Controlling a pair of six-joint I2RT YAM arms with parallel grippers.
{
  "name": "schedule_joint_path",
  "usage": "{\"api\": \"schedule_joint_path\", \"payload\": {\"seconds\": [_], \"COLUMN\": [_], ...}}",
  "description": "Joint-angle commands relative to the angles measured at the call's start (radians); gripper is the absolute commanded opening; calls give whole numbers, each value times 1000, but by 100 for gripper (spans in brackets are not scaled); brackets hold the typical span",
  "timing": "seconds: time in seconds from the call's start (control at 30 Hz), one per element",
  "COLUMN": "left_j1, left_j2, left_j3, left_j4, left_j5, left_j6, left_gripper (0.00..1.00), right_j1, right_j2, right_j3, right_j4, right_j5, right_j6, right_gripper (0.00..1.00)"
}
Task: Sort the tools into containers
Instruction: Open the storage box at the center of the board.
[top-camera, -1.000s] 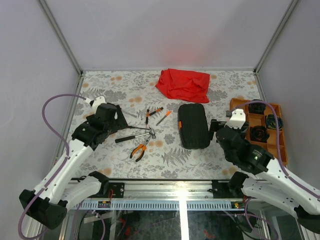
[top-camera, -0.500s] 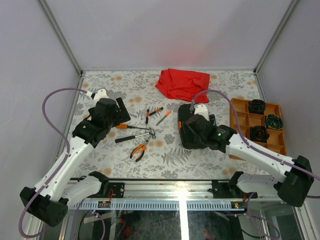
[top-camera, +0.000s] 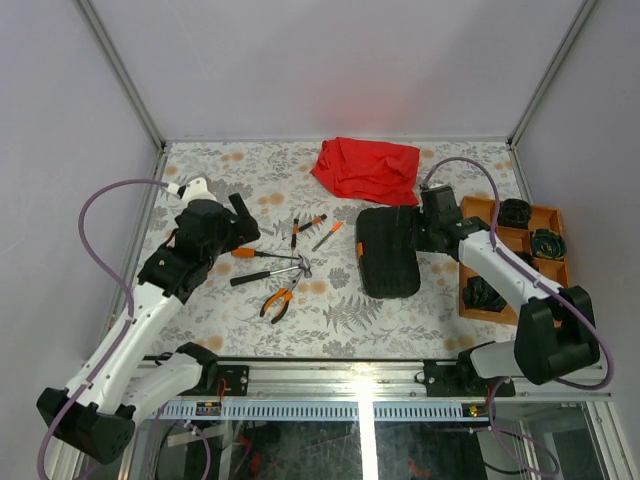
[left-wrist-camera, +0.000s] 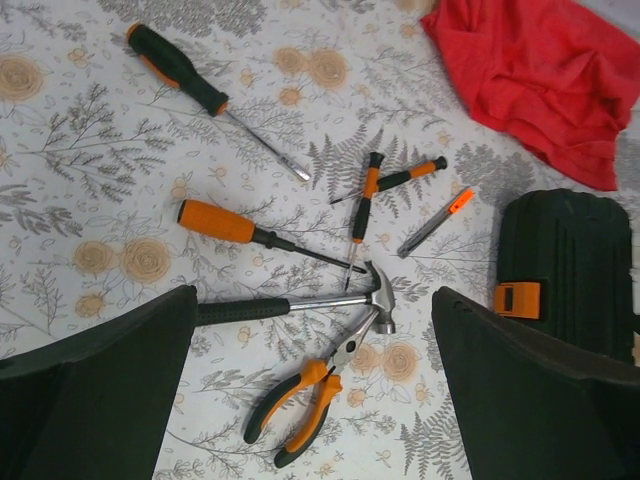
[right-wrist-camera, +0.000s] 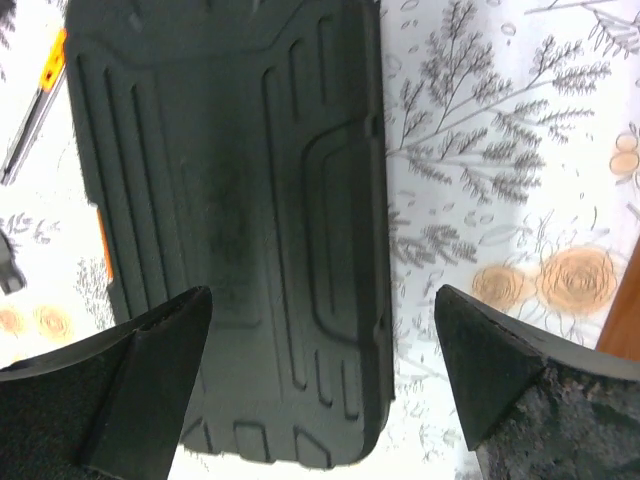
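Observation:
The tools lie in a loose cluster left of centre: a hammer (left-wrist-camera: 300, 303), pliers (left-wrist-camera: 300, 402), an orange-handled screwdriver (left-wrist-camera: 215, 221), a black-handled screwdriver (left-wrist-camera: 180, 70) and several small screwdrivers (left-wrist-camera: 368, 190). My left gripper (top-camera: 243, 222) hovers open above the cluster's left side, and in its wrist view the hammer and pliers show between its fingers (left-wrist-camera: 100, 390). The black case (top-camera: 388, 250) lies shut, its orange latch (left-wrist-camera: 515, 298) facing the tools. My right gripper (right-wrist-camera: 322, 295) stands open over the case's right edge (right-wrist-camera: 375, 250). The orange tray (top-camera: 478, 210) is at the right.
A red cloth (top-camera: 367, 168) lies crumpled at the back, just beyond the case. Black round items (top-camera: 548, 243) sit in some tray compartments. The right arm's forearm crosses over the tray. Grey walls close in the left, back and right sides.
The right arm has lowered its gripper and moved it slightly left, to the case's right edge. The left gripper has shifted slightly. Both grippers stayed open.

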Motion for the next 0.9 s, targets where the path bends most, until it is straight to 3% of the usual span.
{"api": "schedule_joint_path", "payload": {"seconds": [0.0, 0.2, 0.4, 0.6, 0.87], "left_j1": [13, 20, 25, 25, 25], "left_j2": [-49, -37, -61, -46, -63], "left_j3": [-16, -22, -73, -86, -161], "left_j4": [138, 190, 270, 243, 320], "left_j5": [46, 72, 126, 171, 269], "left_j6": [35, 9, -18, -26, -29], "left_gripper": [100, 100, 100, 100, 100], "right_j1": [-101, -161, -171, -173, -173], "right_j2": [83, 185, 270, 330, 320], "right_j3": [67, 105, 143, 157, 69], "right_j4": [117, 205, 238, 241, 268], "right_j5": [-168, -324, -379, -394, -527], "right_j6": [-57, -77, -98, -101, -106], "right_gripper": [99, 97, 94, 91, 90]}}
